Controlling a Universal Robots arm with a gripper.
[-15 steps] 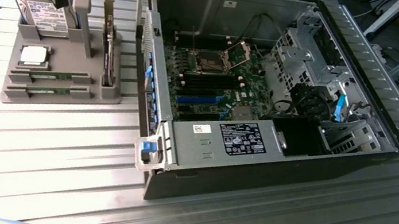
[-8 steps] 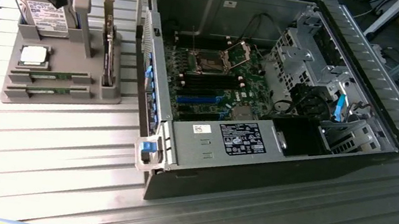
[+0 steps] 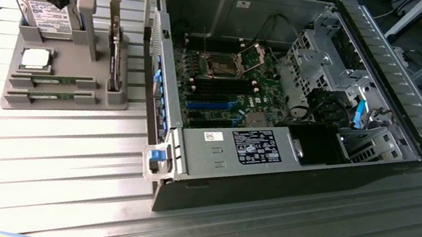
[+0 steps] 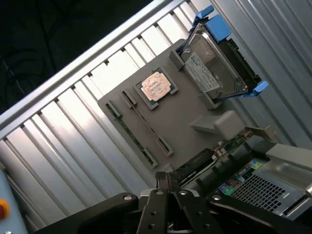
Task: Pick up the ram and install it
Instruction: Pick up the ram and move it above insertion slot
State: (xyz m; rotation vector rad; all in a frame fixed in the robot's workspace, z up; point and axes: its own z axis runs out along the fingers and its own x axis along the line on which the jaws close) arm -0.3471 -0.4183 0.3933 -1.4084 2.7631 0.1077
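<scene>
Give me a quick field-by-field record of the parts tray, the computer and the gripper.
gripper: shut, empty, above the tray
grey plastic parts tray: on the slatted metal table, exterior view's left of the case
long green ram sticks: two, lying flat in tray slots, untouched
square silver processor chip: flat in tray
open dark computer case: green motherboard exposed

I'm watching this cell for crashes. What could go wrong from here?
The claw hangs shut close by the upright hard drive, so a descent might strike it. The two ram sticks lie close together beside the processor; a grasp might catch the wrong part.
</scene>
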